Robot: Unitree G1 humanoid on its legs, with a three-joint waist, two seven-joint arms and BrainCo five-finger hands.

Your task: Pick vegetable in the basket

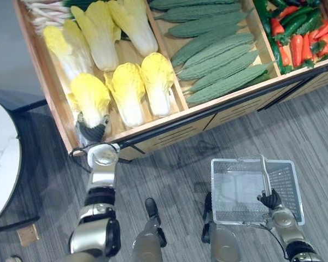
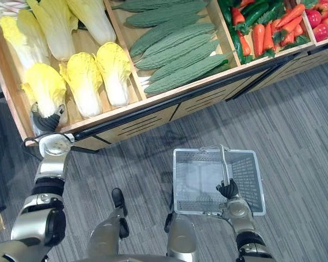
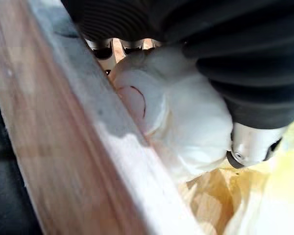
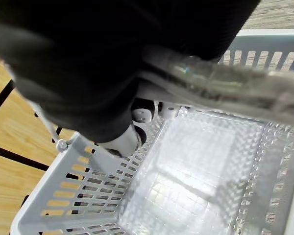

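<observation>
Several yellow napa cabbages lie in the left compartment of the wooden display shelf. My left hand reaches over the front rim onto the nearest cabbage at the front left corner. In the left wrist view its fingers and thumb curl round the white stalk end, close against the wooden rim. My right hand is shut on the handle of an empty grey plastic basket, held low over the floor on the right.
Green bitter gourds fill the middle compartment, with red and green peppers on the right. A black rail runs along the shelf front. A white round table stands at the left. Grey plank floor lies between shelf and basket.
</observation>
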